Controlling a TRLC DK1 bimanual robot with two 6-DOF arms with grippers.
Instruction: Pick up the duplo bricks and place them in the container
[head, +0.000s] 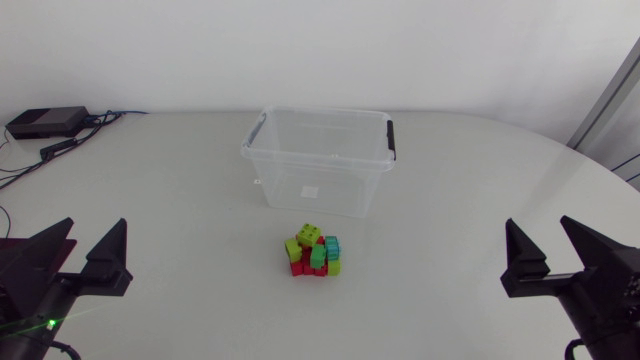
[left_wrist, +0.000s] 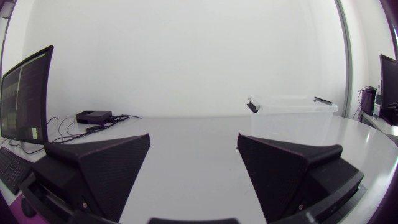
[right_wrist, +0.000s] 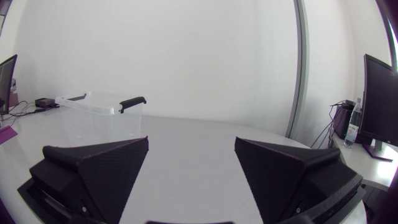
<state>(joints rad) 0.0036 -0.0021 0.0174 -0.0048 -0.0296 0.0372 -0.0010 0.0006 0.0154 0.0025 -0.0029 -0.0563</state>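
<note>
A small heap of duplo bricks (head: 315, 252), lime green, teal and red, lies at the table's middle in the head view. Just behind it stands the clear plastic container (head: 320, 160) with black handle clips, nothing visible inside. My left gripper (head: 82, 255) rests open at the near left, well away from the bricks. My right gripper (head: 555, 252) rests open at the near right, equally far off. In the left wrist view the left gripper (left_wrist: 193, 158) holds nothing, and the container (left_wrist: 291, 115) shows ahead to one side. The right gripper (right_wrist: 191, 158) is also bare, with the container (right_wrist: 96, 112) ahead.
A black box (head: 45, 122) with cables sits at the table's far left corner, also visible as a black box (left_wrist: 93, 116) in the left wrist view. White tabletop (head: 170, 210) spreads between each gripper and the bricks.
</note>
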